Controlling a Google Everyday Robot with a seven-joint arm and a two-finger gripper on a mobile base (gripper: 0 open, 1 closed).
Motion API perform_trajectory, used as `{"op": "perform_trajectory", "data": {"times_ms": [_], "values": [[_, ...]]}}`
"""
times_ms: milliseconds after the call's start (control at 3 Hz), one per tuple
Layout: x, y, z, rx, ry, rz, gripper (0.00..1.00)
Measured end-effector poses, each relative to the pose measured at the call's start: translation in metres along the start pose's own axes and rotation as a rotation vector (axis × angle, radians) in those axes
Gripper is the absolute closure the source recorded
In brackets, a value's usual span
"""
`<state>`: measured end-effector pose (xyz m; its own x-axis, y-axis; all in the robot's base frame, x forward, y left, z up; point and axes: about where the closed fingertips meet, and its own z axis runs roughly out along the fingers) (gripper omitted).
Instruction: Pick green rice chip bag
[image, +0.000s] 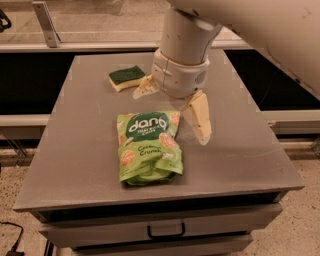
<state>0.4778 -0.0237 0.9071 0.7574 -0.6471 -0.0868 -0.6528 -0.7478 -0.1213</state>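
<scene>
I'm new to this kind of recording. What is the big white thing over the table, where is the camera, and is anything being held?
The big white shape is a robot arm. At its end sits the gripper, with two cream fingers that close on things. One camera looks down on the grey table from its drawer side; where it is mounted is not known. On the table lie the green rice chip bag, flat with its "dang" lettering up, and, farther back, a green-and-yellow sponge. The gripper hangs over the bag's top edge with its fingers spread open. It holds nothing.
</scene>
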Motion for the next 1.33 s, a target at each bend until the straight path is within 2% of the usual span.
{"op": "perform_trajectory", "data": {"times_ms": [667, 1333], "values": [[-0.003, -0.019, 0.031, -0.044, -0.012, -0.088, 0.0], [-0.006, -0.021, 0.048, -0.077, -0.022, -0.134, 0.0]]}}
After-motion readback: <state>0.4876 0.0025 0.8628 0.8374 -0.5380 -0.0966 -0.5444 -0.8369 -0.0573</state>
